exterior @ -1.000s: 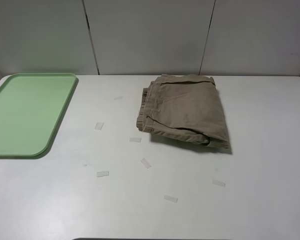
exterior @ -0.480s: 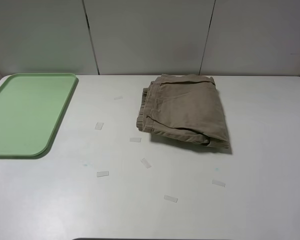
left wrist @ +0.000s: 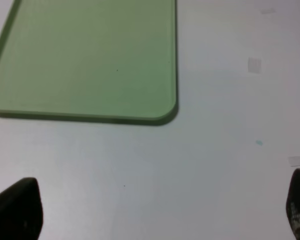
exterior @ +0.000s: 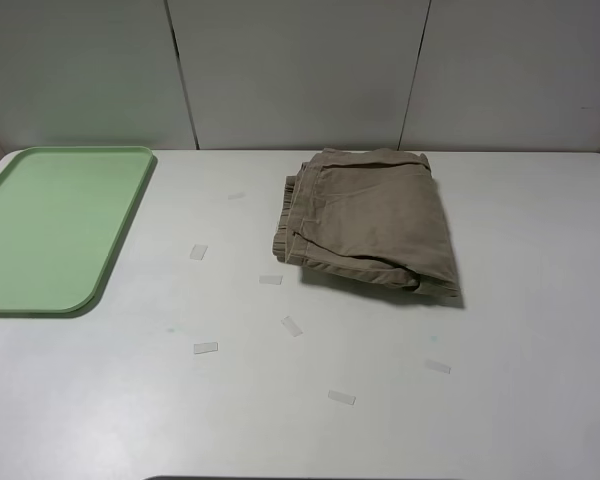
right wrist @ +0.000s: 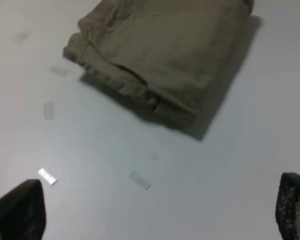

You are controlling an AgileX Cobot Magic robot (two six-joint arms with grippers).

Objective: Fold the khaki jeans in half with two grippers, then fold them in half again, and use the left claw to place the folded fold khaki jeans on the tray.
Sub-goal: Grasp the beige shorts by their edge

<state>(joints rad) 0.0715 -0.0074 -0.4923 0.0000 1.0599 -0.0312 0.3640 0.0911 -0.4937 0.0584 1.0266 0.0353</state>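
The left claw (left wrist: 157, 210), fingertips spread wide and empty, is hovering over the white table (left wrist: 215, 165) near the flat pale-green plastic tray (left wrist: 90, 60). The folded tan cotton khaki jeans (exterior: 365, 215) are lying well apart from it, before the likewise spread right gripper (right wrist: 155, 207), whose fingertips are showing only partly.

Khaki jeans (exterior: 365, 218) are plain tan, tray's (exterior: 120, 235) a solid pale green, table's (exterior: 280, 420) white with little frosty-clear tape strips (exterior: 206, 348), wall panels (exterior: 290, 70) are light grey with dark seams.

Matt cloth khaki jeans (exterior: 368, 217), smooth plastic tray (exterior: 50, 225)
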